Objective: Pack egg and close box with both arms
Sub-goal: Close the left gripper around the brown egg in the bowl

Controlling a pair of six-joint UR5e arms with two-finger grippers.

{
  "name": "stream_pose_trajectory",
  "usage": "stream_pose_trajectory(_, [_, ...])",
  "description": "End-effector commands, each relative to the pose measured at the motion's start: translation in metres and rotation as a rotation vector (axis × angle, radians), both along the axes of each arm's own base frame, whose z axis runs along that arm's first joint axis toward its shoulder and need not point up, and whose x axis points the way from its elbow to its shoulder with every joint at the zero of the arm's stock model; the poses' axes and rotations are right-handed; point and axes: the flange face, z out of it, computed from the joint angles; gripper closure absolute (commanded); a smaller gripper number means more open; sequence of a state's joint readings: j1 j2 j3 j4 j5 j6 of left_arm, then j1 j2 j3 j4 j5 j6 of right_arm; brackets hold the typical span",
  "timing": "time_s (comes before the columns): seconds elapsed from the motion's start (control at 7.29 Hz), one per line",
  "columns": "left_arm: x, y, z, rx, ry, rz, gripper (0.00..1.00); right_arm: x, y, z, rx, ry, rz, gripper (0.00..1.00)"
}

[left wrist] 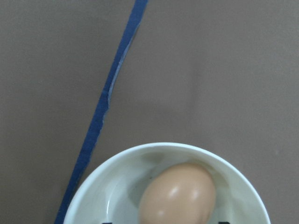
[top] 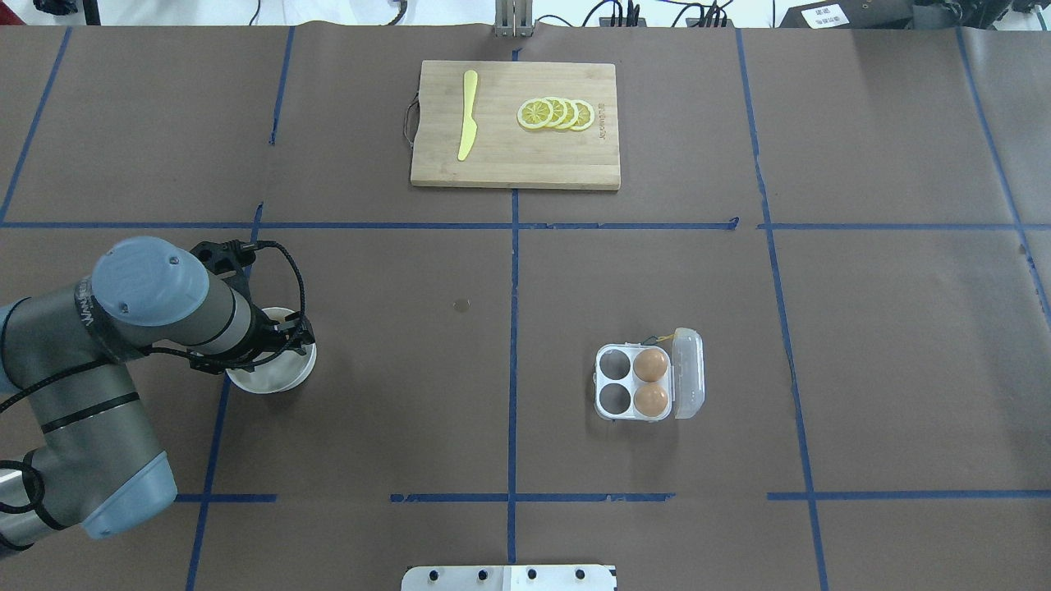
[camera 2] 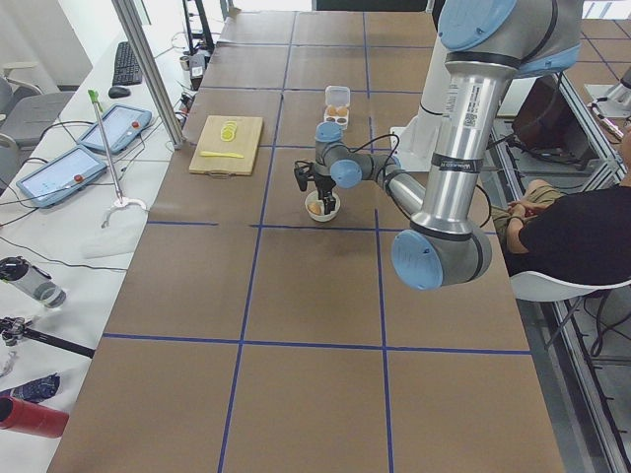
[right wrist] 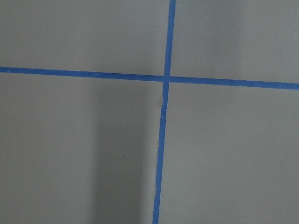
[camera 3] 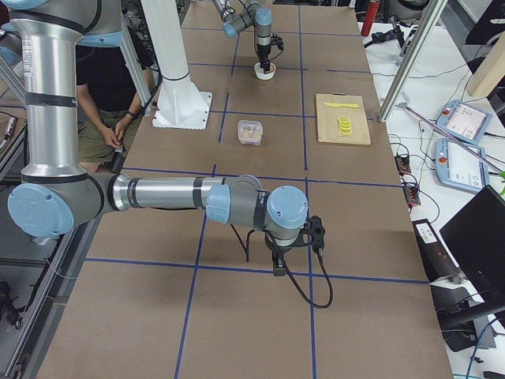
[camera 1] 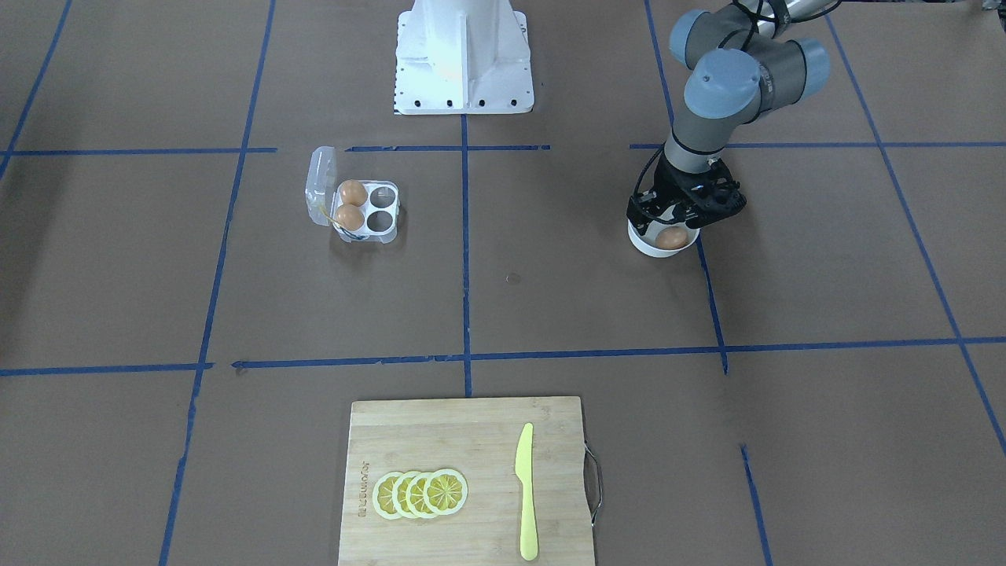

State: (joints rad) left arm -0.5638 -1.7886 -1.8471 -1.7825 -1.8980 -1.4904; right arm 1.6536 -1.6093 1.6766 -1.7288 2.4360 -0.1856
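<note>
Brown paper table (top: 862, 345) with a blue tape grid; clock directions follow the overhead view. Left arm (top: 156, 316) at 8 o'clock. Right arm (camera 3: 158, 193) shows only from the side, with the right gripper (camera 3: 281, 260) pointing down over bare table, open, its exact spread impossible to tell. Cutting board (top: 509, 156) at 12 o'clock. Box (top: 688, 377) at 4 o'clock, lid open, packed eggs (top: 651, 365) in the two cells nearest the lid. Bowl (left wrist: 163, 147) at 8 o'clock holds the egg (left wrist: 177, 193), lying loose. Left gripper (camera 1: 674, 220) hangs directly above, fingertips spread wider than the egg.
</note>
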Motion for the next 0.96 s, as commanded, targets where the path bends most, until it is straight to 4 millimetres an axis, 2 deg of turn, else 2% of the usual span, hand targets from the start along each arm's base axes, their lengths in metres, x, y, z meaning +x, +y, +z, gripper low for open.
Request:
stream_pose_trajectory(0.0, [0.0006,0.0001,0.0008,0.000,-0.002,0.001,0.25,0.0001,0.0000,0.0008,-0.002,0.001,0.000,0.00])
stream_pose_trajectory(0.82, [0.0012,-0.0015,0.0070,-0.006,-0.013,-0.001,0.25,0.0002,0.0005,0.0054,-0.010,0.002,-0.001,0.00])
